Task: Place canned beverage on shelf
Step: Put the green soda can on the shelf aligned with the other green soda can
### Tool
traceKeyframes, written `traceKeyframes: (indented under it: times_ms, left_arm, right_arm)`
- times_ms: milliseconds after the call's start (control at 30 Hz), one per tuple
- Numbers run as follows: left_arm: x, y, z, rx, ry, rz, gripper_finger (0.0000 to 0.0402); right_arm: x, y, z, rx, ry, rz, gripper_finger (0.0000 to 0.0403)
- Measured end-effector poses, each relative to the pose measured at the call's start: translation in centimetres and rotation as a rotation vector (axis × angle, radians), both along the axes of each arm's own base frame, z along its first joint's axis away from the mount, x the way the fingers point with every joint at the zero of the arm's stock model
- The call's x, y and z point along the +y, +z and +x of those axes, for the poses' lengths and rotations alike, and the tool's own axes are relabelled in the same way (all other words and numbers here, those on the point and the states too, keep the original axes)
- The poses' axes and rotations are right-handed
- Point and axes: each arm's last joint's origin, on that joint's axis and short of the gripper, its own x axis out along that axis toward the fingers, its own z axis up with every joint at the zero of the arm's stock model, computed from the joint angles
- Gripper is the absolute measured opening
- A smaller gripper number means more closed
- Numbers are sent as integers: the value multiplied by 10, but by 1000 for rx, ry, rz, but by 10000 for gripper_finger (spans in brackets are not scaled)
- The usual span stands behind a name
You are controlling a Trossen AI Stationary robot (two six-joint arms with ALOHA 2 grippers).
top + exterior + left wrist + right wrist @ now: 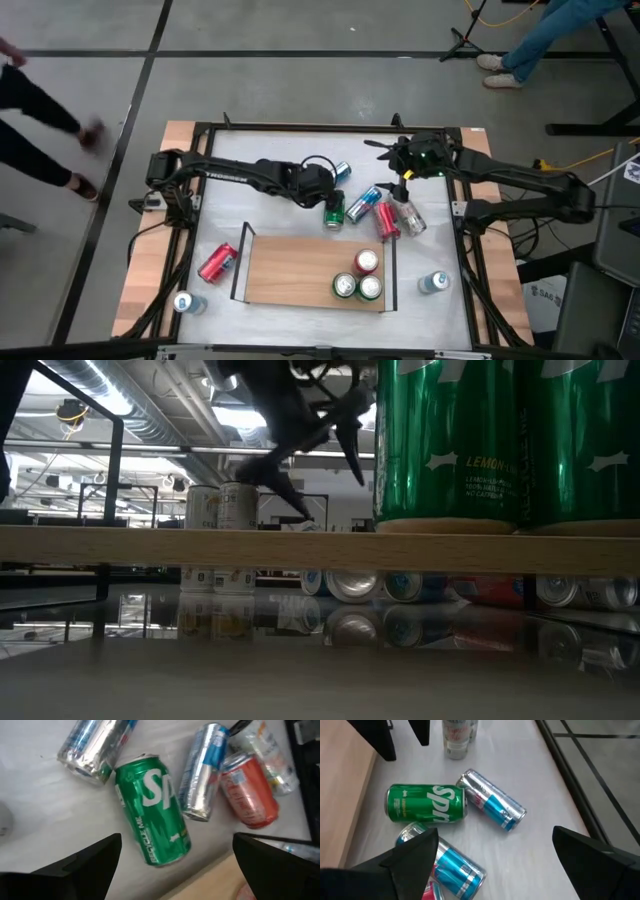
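Observation:
A green can lies on its side on the white tabletop, just beyond the far edge of the light-brown shelf board. It also shows in the left wrist view and the right wrist view. My left gripper hovers over it, open, with a finger on either side and apart from it. My right gripper is open and empty above the can cluster at the far right. One red can and two green cans stand on the shelf's right end.
Beside the green can lie a slim silver-blue can, a red can and a silver-white can; another blue can lies farther back. A red can lies left of the shelf. Upright cans stand at the near left and near right.

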Motion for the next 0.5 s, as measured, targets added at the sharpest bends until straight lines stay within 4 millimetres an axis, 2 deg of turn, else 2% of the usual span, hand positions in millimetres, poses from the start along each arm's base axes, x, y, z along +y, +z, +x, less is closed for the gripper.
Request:
traceKeyframes:
  times_ms: [233,500]
  left_arm:
    - [0,-23,-2,-55,67,-18,377]
    - [-4,-35,0,-115,104,-5,377]
  right_arm:
    - [-3,-9,7,49,25,-15,383]
    - [-5,-16,12,73,30,-10,383]
